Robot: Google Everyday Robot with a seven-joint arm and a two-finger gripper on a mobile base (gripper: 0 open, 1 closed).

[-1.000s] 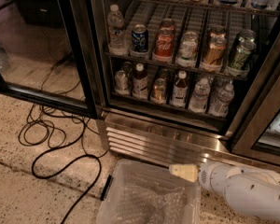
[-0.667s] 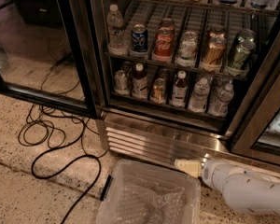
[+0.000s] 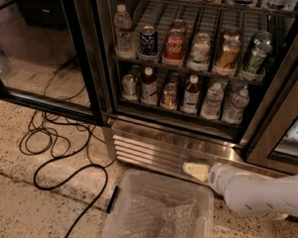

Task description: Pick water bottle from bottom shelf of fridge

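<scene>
- Change over the last second is small. The tool [image 3: 196,171], a cream tip on the white arm [image 3: 258,195], has crept a shade closer to the fridge [image 3: 154,133]. It now sits in front of the louvred grille [image 3: 139,150], just past the far rim of the clear plastic bin [image 3: 154,178].
- For the task this looks like an approach barely begun. The tool is lower than the bottom shelf [image 3: 176,112] and outside the cabinet, so it would need to rise and then reach inward.
- I cannot tell how far open the tool is. Nothing appears to be held in it.
- The water bottle [image 3: 212,100] stands above the tool and slightly to its right, deeper in and well apart from it. It is on the bottom shelf, behind the front rail.
- A second clear bottle [image 3: 235,104] stands just beside it, further right of the tool. A dark-filled bottle [image 3: 191,94] stands just beside it on the other side.
- The water bottle is upright, with its long axis vertical, its white cap pointing up and its base on the wire rack. A level grasp around its ribbed body seems the likely fit, though its close neighbours leave little room.
</scene>
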